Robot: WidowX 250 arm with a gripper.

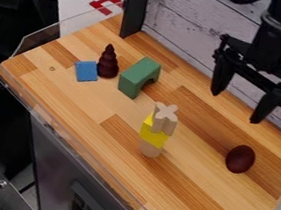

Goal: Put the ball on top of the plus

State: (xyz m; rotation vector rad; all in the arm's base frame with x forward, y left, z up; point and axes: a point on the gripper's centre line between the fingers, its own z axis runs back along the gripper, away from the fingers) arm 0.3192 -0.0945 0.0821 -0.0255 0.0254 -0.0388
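The egg-shaped maroon ball (240,159) lies on the table (202,193), lower in view than the pincer (236,108), which hangs wide open, empty, apart from it.

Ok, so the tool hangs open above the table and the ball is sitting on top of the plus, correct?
Not quite: the ball isn't on the plus. The camera view shows it lying on the table, apart from the plus. The tool does hang open above the table.
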